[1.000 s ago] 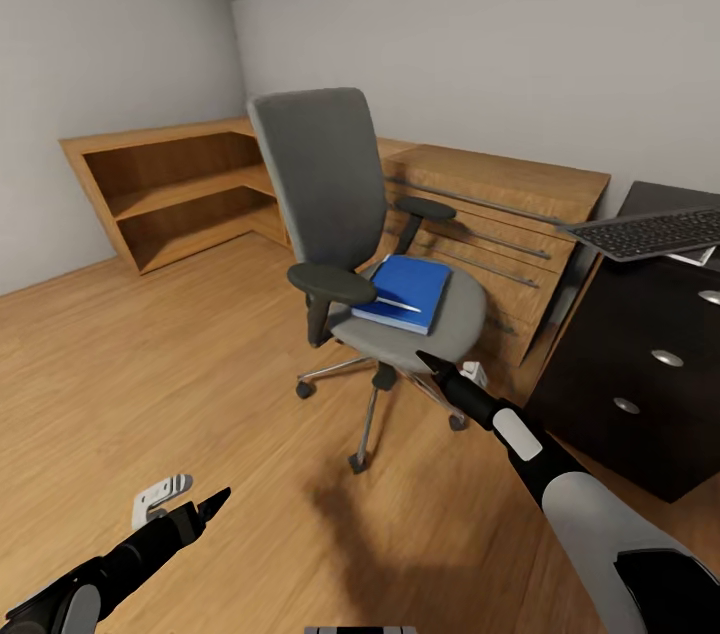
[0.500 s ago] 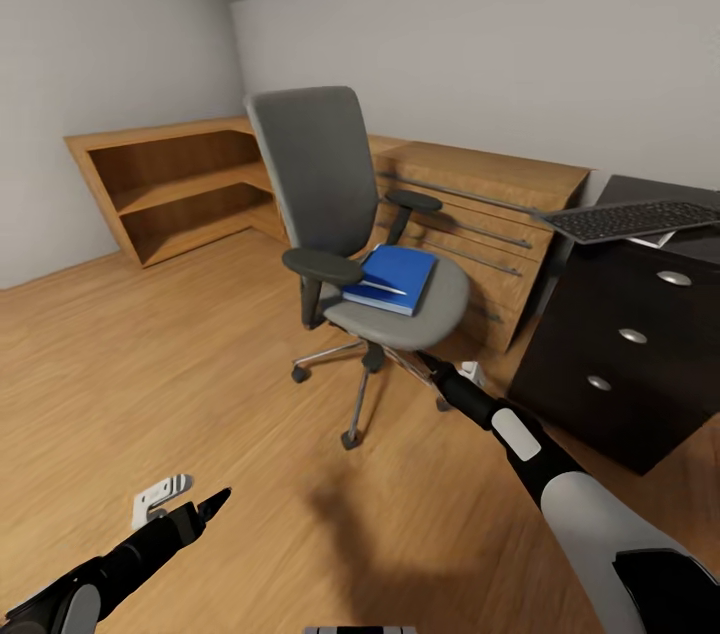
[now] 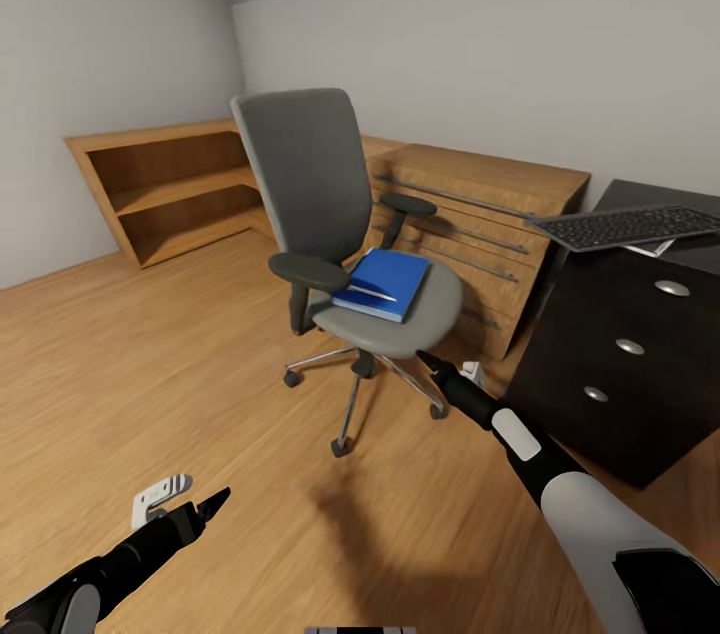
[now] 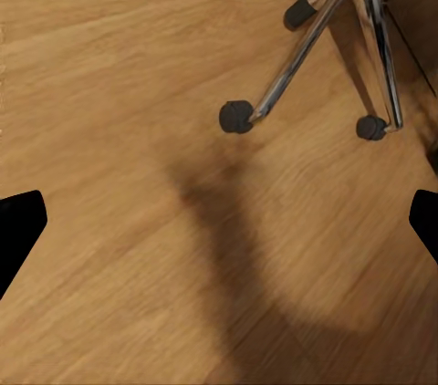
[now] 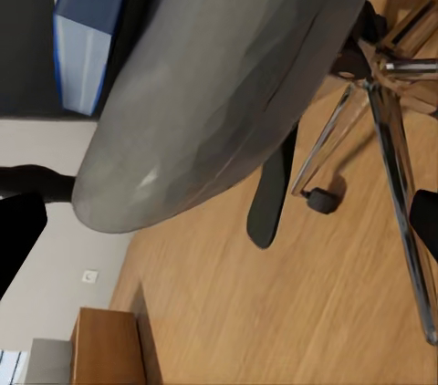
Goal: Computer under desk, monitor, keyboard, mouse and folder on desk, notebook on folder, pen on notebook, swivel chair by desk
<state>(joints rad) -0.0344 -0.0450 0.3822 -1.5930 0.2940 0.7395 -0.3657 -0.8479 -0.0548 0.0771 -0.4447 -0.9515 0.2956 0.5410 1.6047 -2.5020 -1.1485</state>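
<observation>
Left gripper (image 3: pixel 205 506) low over the wood floor (image 3: pixel 150 354), nearest the camera. Its wrist view has the two fingertips (image 4: pixel 20 225) at opposite edges of the frame, far apart, nothing between them: spread wide, empty. The small white piece just beside it is part of my own left wrist.

Right gripper (image 3: pixel 432 364) extended forward, tip just in front of and below the front edge of the seat of the swivel chair (image 3: pixel 330 244). Right wrist view: fingers (image 5: pixel 18 230) at either side of the frame, wide apart, holding nothing, the underside of the grey seat and the chrome legs ahead.

On the seat: a blue folder (image 3: pixel 383 282) lying flat, with a slim white item, probably the pen (image 3: pixel 373 292), on top. Whether a notebook is in that stack cannot be told.

To the right, a dark desk (image 3: pixel 630 354) with drawers; keyboard (image 3: pixel 625 225) on its top, overhanging the near edge.

Behind the chair, a wooden dresser (image 3: pixel 480 214); further left, a low wooden shelf unit (image 3: pixel 170 189) against the wall
</observation>
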